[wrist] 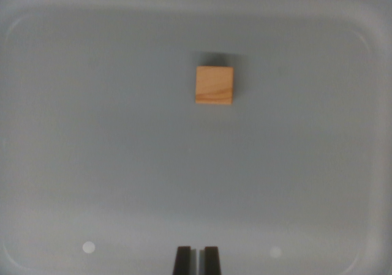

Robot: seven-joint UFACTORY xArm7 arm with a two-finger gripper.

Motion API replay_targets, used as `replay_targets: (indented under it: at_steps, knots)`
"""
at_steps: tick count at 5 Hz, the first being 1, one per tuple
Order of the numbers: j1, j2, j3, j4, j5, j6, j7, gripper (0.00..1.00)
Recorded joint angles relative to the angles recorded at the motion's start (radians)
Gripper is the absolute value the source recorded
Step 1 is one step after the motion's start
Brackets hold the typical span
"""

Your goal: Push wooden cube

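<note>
The wooden cube (214,86) is light tan with faint grain lines on its top face. It sits flat and square to the view, alone, above the middle of the grey tray (73,134), apart from every rim.

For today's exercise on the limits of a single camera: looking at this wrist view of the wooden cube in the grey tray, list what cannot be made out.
- Wooden cube: only its top shows; the side faces and height are hidden by the overhead angle.
- Gripper: cut off by the bottom edge; only the tips of the fingers show.
- Grey tray: its rim is blurred, and the outer walls are cut off.
</note>
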Motion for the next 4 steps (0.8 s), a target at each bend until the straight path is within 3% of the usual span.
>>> replay_targets:
  at_steps: [3,4]
  knots:
    - [-0.0004,0.007,-0.001,-0.012,-0.0002,-0.019,0.001,0.0]
    - [-0.0008,0.015,-0.002,-0.027,-0.0005,-0.042,0.001,0.0]
